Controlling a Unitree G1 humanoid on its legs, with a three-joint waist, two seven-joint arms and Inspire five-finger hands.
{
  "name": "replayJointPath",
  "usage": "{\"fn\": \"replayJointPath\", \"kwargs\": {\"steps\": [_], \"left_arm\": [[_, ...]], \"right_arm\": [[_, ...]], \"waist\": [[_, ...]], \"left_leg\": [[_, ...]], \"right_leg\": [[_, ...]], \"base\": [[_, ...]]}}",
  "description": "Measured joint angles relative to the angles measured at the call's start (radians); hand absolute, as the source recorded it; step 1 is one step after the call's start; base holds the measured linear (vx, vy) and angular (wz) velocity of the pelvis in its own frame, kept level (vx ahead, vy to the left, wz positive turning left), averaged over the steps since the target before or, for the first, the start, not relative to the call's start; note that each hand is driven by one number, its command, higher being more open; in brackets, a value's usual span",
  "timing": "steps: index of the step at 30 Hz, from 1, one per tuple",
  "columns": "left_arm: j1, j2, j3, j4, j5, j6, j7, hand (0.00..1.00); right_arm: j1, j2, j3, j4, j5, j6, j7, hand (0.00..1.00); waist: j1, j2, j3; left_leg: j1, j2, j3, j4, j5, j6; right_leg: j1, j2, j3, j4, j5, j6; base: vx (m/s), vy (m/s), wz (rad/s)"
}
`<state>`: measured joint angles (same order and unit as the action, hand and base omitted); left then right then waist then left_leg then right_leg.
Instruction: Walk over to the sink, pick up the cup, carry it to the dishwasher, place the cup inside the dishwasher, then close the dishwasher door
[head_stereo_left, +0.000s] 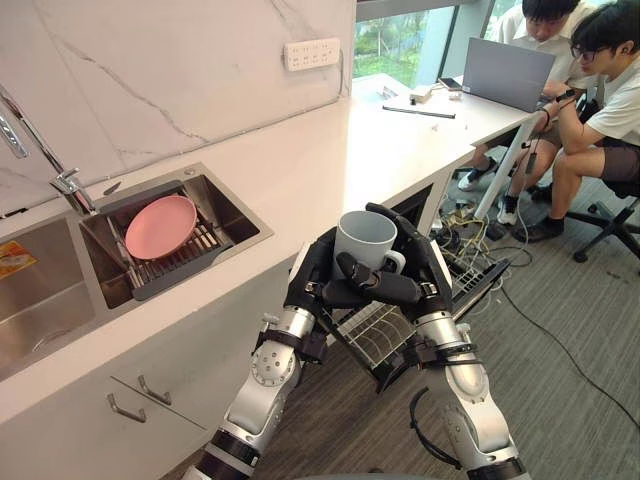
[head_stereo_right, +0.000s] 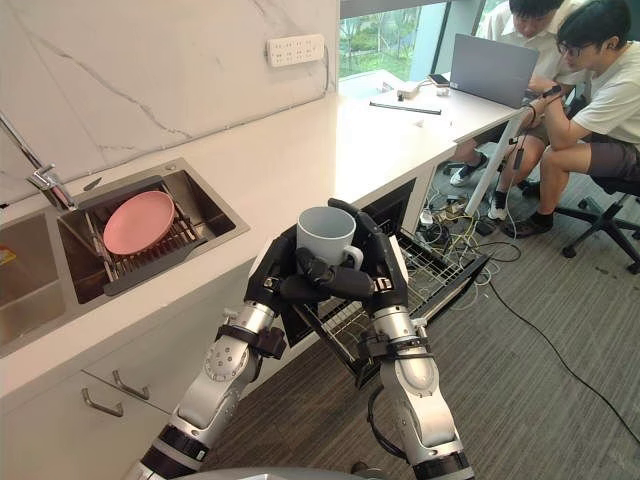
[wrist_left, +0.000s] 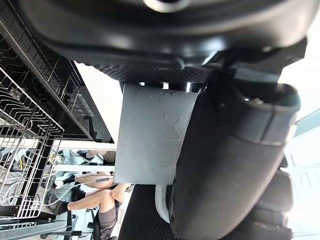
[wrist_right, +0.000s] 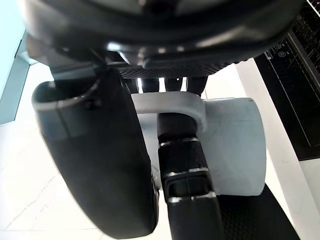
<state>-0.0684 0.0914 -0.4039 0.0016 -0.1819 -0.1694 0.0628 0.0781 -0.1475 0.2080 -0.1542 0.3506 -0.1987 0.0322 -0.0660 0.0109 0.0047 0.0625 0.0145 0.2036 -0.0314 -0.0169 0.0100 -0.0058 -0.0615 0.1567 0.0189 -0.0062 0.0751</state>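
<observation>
Nearly upright, mouth up: cup (head_stereo_left: 365, 238) between left hand (head_stereo_left: 312, 272) and right hand (head_stereo_left: 432, 264).

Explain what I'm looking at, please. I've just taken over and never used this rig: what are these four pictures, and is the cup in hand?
This is a two-legged humanoid robot with two arms that end in dark, fingered hands. The two wide pictures come from a pair of cameras on its head, looking down. The two close, dark ones come from a camera on each wrist.

Yes, the cup is in hand. The left hand and right hand are both curled round the white cup. They hold it upright in the air in front of the counter, with the dishwasher's pulled-out wire rack below. A pink plate lies in the sink. Beyond, two people sit at a desk with a laptop.
</observation>
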Motion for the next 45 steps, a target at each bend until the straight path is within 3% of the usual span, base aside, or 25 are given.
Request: {"fn": "replayJointPath", "kwargs": {"steps": [8, 29, 38, 42, 45], "left_arm": [[0.001, -0.002, -0.008, -0.018, -0.015, 0.012, -0.001, 0.9], [0.05, -0.073, 0.077, -0.029, 0.016, 0.021, -0.028, 0.9], [0.051, -0.073, 0.083, -0.005, 0.011, 0.011, -0.038, 0.9], [0.055, -0.082, 0.083, -0.005, -0.016, 0.011, -0.028, 0.9], [0.101, -0.097, 0.117, -0.005, -0.036, 0.011, 0.028, 0.9]], "right_arm": [[-0.001, 0.002, -0.026, 0.0, -0.009, -0.001, 0.007, 0.3], [0.002, 0.059, -0.086, -0.061, -0.472, -0.002, 0.009, 0.3], [0.008, 0.072, -0.087, -0.061, -0.511, -0.002, -0.002, 0.3], [0.023, 0.126, -0.087, -0.061, -0.51, -0.002, -0.031, 0.3], [0.023, 0.203, -0.179, -0.061, -0.498, -0.002, -0.148, 0.3]], "waist": [[0.004, -0.001, 0.0], [0.017, -0.025, 0.014], [0.013, -0.023, 0.021], [0.007, -0.019, 0.029], [0.003, -0.016, 0.032]], "left_leg": [[0.0, 0.0, -0.001, -0.002, 0.0, 0.0], [0.003, 0.001, -0.001, -0.008, -0.001, -0.001], [0.003, 0.0, -0.002, -0.009, -0.001, -0.001], [0.003, 0.0, -0.002, -0.008, -0.001, -0.001], [0.003, 0.0, -0.002, -0.009, -0.001, -0.001]], "right_leg": [[0.0, 0.0, -0.002, -0.001, 0.0, 0.0], [0.004, 0.0, -0.003, -0.003, 0.0, 0.001], [0.003, 0.0, -0.004, -0.005, -0.001, 0.001], [0.003, -0.001, -0.004, -0.005, -0.001, 0.001], [0.004, -0.001, -0.005, -0.006, -0.001, 0.001]], "base": [[0.0, 0.0, 0.0], [0.0, 0.0, 0.0], [0.0, 0.0, 0.0], [0.0, 0.0, 0.0], [0.0, 0.0, 0.0]]}}
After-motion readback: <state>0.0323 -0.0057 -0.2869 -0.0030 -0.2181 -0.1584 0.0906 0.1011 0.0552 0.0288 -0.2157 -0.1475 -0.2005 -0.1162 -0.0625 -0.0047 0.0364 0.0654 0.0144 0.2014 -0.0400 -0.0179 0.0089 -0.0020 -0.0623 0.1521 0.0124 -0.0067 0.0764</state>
